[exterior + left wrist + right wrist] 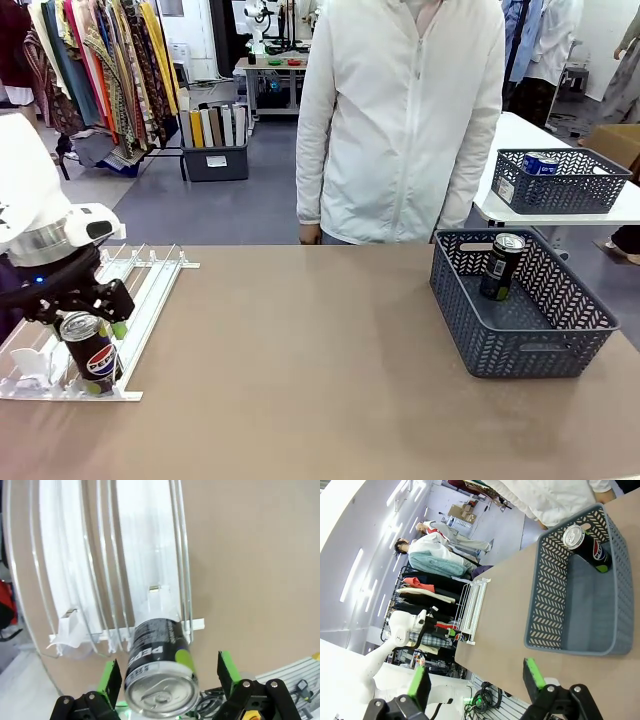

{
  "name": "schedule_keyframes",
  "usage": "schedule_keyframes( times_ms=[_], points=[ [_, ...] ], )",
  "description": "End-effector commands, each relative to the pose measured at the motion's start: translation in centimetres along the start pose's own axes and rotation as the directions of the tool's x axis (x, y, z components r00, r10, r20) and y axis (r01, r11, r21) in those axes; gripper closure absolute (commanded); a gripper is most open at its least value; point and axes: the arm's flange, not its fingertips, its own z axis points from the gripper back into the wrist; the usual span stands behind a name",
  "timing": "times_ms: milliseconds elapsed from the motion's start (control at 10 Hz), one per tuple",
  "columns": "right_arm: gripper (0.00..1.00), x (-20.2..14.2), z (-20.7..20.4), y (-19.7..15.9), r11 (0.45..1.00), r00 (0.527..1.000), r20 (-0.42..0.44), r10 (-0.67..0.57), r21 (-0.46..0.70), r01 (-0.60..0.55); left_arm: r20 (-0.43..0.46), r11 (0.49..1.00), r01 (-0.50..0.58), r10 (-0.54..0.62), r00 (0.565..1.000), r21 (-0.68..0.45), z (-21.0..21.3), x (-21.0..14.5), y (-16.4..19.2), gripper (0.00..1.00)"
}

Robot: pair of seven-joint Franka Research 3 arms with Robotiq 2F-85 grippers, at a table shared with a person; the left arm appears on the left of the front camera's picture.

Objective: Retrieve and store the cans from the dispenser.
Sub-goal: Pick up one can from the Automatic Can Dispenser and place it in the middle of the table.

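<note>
A black Pepsi can [91, 352] stands at the near end of the white rail dispenser [140, 290] on the table's left. My left gripper [100, 322] is down over this can [160, 677], its green pads [110, 676] on either side with a small gap showing on each, so it is open. The rack's lanes [145, 565] stretch away behind the can. A second Pepsi can [500, 267] stands in the dark grey mesh basket [530, 345] on the right. My right gripper [475, 680] is open and holds nothing, hovering back from that basket [555, 605] and its can [587, 546].
A person in a white jacket [400, 120] stands at the table's far edge. Behind on the right, another grey basket [560, 185] holding blue cans [541, 164] sits on a white table. The brown tabletop [300, 370] stretches between dispenser and basket.
</note>
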Motion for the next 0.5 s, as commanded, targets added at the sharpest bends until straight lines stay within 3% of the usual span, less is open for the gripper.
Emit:
schedule_keyframes(
  times_ms=[0,300,400],
  points=[
    [0.0,0.33,-0.12,0.13,1.0,1.0,0.021,0.02,0.023,-0.02,0.016,0.999,-0.003,0.004,1.0,-0.04,-0.48,-0.24,0.3,0.0],
    [0.0,0.33,-0.12,0.13,1.0,1.0,0.021,0.02,0.023,-0.02,-0.004,0.999,-0.01,0.01,1.0,-0.043,-0.57,-0.27,0.33,0.0],
    [0.0,0.33,-0.12,0.13,1.0,1.0,0.021,0.02,0.023,-0.02,-0.026,1.0,-0.013,0.012,1.0,-0.028,-0.67,-0.26,0.35,0.49]
  ],
)
